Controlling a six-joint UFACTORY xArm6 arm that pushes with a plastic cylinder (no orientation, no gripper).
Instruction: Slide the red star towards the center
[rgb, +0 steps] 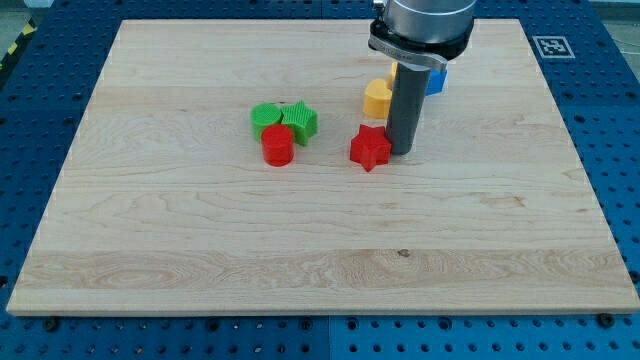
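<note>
Presently: red star (370, 148), right of board centre; my tip (402, 150) touching its right side, no jaws fitted; step in hand: contact made; next move likely a short leftward push, short of the red cylinder (277, 146).

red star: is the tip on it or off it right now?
On it, or nearly: my tip sits against the red star at its right edge in the view, no visible gap.
</note>
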